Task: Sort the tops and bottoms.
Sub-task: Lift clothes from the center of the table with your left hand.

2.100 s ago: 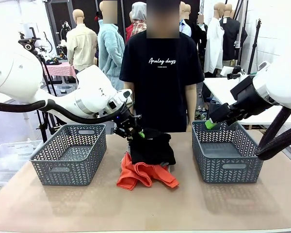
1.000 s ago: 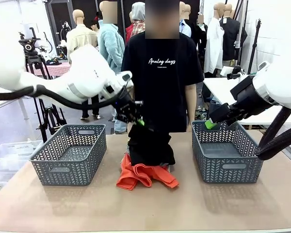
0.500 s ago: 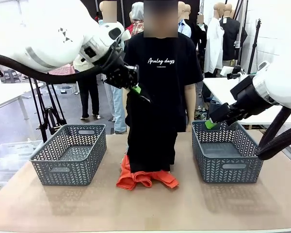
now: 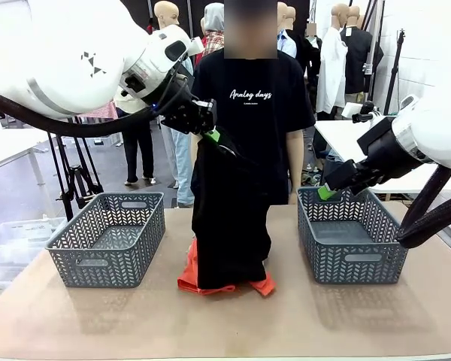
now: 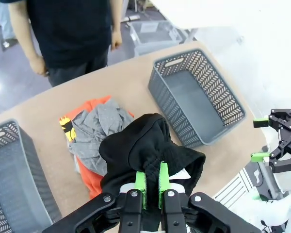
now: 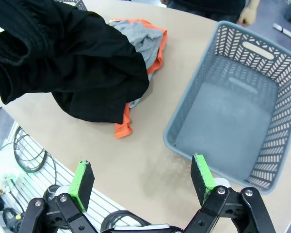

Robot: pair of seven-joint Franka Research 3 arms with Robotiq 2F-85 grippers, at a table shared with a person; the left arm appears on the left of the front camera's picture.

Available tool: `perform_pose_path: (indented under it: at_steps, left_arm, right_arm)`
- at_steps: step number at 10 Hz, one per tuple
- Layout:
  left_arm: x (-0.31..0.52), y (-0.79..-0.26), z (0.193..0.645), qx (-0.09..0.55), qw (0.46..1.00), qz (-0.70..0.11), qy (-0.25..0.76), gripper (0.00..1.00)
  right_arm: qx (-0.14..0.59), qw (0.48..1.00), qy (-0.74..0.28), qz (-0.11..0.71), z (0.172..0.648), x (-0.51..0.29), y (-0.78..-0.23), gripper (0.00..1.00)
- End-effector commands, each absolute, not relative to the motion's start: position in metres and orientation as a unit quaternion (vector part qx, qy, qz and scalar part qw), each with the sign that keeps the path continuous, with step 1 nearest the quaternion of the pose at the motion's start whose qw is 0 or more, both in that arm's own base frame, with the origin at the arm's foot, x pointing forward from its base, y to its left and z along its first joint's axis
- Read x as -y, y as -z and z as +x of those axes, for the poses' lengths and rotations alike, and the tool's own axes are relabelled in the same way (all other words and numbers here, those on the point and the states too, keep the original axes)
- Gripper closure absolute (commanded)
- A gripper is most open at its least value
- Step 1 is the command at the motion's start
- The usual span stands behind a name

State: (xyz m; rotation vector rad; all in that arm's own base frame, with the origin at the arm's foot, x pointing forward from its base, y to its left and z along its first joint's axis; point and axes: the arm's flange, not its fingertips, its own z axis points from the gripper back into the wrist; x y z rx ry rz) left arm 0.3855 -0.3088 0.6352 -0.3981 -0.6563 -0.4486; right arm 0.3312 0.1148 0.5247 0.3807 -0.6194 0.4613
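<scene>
Presently, the left gripper (image 4: 213, 138) is pinched tight on the black bottoms (image 4: 229, 218), which hang straight below it, the hem reaching the orange T-shirt (image 4: 188, 280) and grey tops (image 5: 94, 128) beneath. The right gripper (image 6: 141, 177) is spread wide, holding nothing, the right basket (image 4: 351, 241) just beside it. Neither it nor the left basket (image 4: 105, 237) holds a garment — sorting barely begun.

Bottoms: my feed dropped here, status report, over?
Left gripper shut on bottoms, held high, hem draping the tops. Right gripper open near right basket. Person behind, hands down.
</scene>
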Motion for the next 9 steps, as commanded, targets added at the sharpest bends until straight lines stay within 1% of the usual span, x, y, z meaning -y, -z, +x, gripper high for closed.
perform_pose_path:
  at_steps: [1,2,3,5,6,7,8,9]
  left_arm:
    - [0.310,-0.644,0.388,0.311,0.905,-0.194,0.217,1.00]
    - [0.309,-0.635,0.385,0.317,0.903,-0.193,0.217,1.00]
    - [0.316,-0.635,0.383,0.312,0.898,-0.188,0.245,1.00]
    - [0.322,-0.685,0.360,0.348,0.883,-0.157,0.272,1.00]
    - [0.327,-0.697,0.353,0.353,0.878,-0.146,0.287,1.00]
    - [0.330,-0.699,0.353,0.346,0.880,-0.143,0.293,1.00]
    - [0.326,-0.692,0.366,0.314,0.900,-0.141,0.269,1.00]
    - [0.329,-0.696,0.349,0.347,0.880,-0.155,0.284,1.00]
  right_arm:
    - [0.296,0.907,-0.225,0.197,0.332,-0.115,-0.523,0.00]
    - [0.296,0.907,-0.225,0.197,0.332,-0.115,-0.523,0.00]
    - [0.296,0.907,-0.225,0.197,0.332,-0.115,-0.523,0.00]
    - [0.296,0.907,-0.225,0.197,0.332,-0.115,-0.523,0.00]
    - [0.296,0.907,-0.225,0.197,0.332,-0.115,-0.523,0.00]
    - [0.296,0.907,-0.225,0.197,0.332,-0.115,-0.523,0.00]
    - [0.296,0.907,-0.225,0.197,0.332,-0.115,-0.523,0.00]
    - [0.296,0.907,-0.225,0.197,0.332,-0.115,-0.523,0.00]
